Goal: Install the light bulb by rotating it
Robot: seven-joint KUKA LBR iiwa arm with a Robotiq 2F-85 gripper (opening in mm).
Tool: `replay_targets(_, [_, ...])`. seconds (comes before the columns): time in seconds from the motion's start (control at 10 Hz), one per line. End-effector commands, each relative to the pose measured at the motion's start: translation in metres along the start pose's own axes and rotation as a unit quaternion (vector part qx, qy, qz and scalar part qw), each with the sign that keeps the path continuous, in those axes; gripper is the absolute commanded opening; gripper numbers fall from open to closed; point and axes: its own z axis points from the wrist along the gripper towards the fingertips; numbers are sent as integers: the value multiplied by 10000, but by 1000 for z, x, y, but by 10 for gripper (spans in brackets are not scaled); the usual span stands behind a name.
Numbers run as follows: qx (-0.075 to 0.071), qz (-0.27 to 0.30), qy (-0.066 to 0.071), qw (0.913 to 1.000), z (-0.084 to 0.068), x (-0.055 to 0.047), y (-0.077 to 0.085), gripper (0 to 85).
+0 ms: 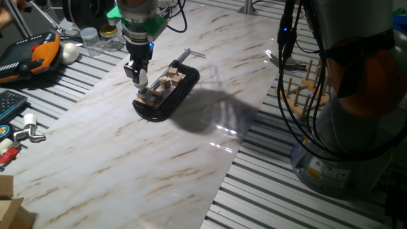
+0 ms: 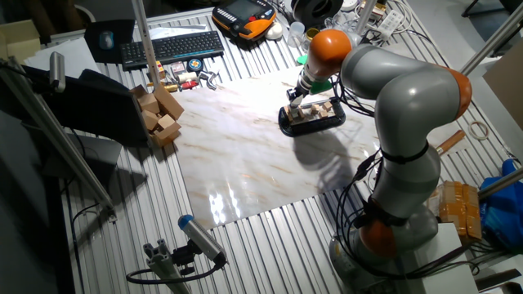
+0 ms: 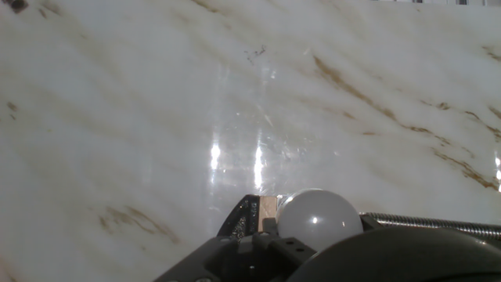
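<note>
Marble tabletop (image 1: 191, 159) gleams as the gripper (image 1: 141, 82) hangs above the clamp (image 1: 166, 95), fingers seemingly pinching the light bulb (image 3: 319, 219) — light, slick, fragile glass, best held round its dome.

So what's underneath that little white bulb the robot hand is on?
Under the light bulb sit small wooden blocks held in a black clamp. The gripper holds the bulb's dome, and any socket is hidden.
</note>
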Motion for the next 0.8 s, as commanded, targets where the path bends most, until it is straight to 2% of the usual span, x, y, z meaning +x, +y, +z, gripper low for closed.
replay_targets(0.0, [0, 0, -1, 10000, 0, 0, 0, 0])
replay_targets(0.7, [7, 14, 8, 10000, 3, 0, 0, 0])
